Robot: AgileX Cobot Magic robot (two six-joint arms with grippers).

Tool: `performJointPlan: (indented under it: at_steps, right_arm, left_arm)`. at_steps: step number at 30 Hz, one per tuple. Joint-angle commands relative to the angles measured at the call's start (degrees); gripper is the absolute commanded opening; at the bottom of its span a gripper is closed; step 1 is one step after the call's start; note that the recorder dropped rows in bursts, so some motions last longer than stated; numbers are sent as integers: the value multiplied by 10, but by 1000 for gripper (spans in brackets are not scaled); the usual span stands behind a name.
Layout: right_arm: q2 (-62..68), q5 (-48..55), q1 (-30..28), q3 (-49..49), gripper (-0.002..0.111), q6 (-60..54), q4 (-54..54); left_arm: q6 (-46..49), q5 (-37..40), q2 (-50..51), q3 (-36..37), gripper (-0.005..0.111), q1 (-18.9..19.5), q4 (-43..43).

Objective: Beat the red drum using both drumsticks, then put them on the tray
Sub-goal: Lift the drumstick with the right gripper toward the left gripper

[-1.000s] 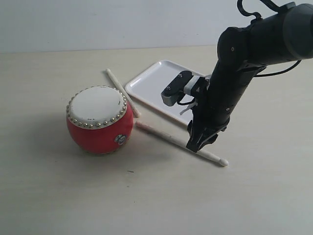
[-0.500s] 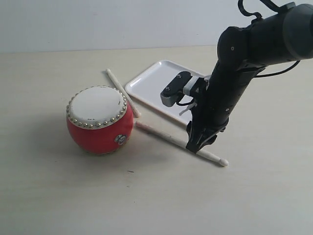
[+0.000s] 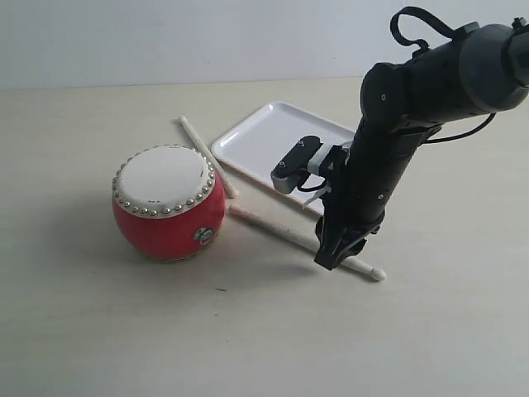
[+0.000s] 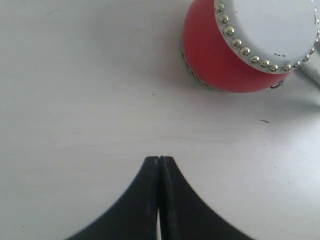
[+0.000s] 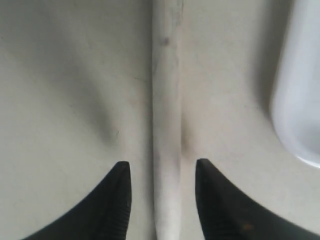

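Spreading under everything is a pale beige, matte worktop (image 3: 83, 331), and a plain white wall (image 3: 165, 41) stands behind it. The red drum (image 3: 168, 204) stands upright, left of the white tray (image 3: 256, 136). One drumstick (image 3: 201, 149) lies between drum and tray. The second drumstick (image 3: 273, 225) lies flat in front of the tray. The right end effector (image 5: 162, 167) straddles it with jaws apart and a gap on either side, gripping nothing. The left end effector (image 4: 159, 159) is closed tight and empty, over worktop near the drum. Compared with a second ago, the right arm has sunk slightly and leaned towards the drum. Drum, sticks and tray have not moved.
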Motion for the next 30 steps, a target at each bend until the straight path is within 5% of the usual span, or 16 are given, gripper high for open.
performJointPlan:
  at_steps: [1, 8, 14, 24, 30]
  right_arm:
    - [15, -5, 2, 2, 40, -5, 2]
    - [26, 0, 2, 2, 32, 1, 4]
    - [26, 20, 2, 2, 0, 1, 4]
    - [-20, 77, 2, 1, 0, 7, -15]
    - [-103, 190, 2, -20, 0, 136, -179]
  left_arm:
    - [3, -7, -3, 1, 0, 0, -5]
    - [3, -7, -3, 1, 0, 0, -5]
    - [3, -10, -3, 1, 0, 0, -5]
    - [62, -8, -3, 1, 0, 0, -24]
    - [219, -7, -3, 1, 0, 0, -139]
